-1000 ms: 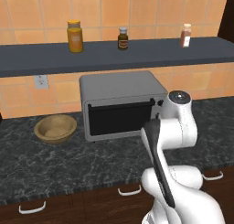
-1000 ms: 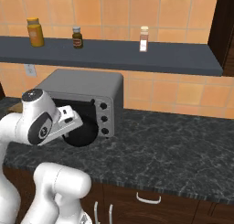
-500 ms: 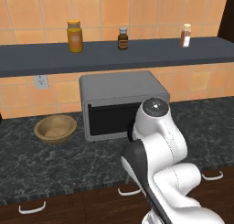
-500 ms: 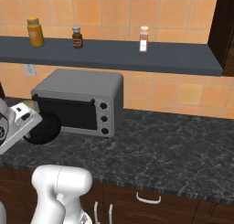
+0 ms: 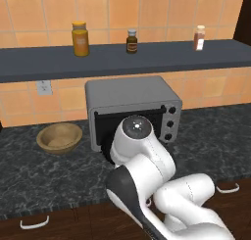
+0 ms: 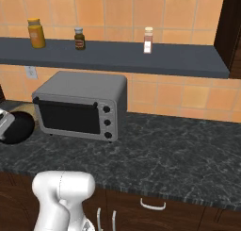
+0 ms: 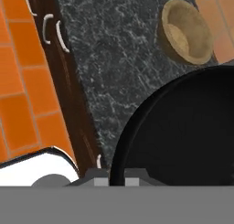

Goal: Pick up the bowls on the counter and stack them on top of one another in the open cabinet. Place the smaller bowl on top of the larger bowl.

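Note:
A round tan wooden bowl [image 5: 60, 137] with a paler inside sits on the black marbled counter [image 5: 29, 180], left of the toaster oven; the hand view has this bowl [image 7: 186, 31] at its upper right. My gripper [image 7: 114, 175] is shut on the rim of a larger black bowl [image 7: 183, 136], which spreads across the lower right of that view. From the right base the black bowl [image 6: 19, 127] hangs at the far left, over the counter [image 6: 179, 164] and left of the oven. Its edge [image 5: 104, 148] peeks out behind my arm in the left base view.
A grey toaster oven [image 5: 132, 94] stands at the back of the counter under a dark grey shelf [image 5: 122, 60] holding a yellow jar [image 5: 80, 38] and two small bottles. Dark drawers with white handles [image 7: 50, 29] run below the counter's front edge.
The arm has swung left and folded down, carrying the black bowl from in front of the toaster oven toward the tan bowl's side of the counter.

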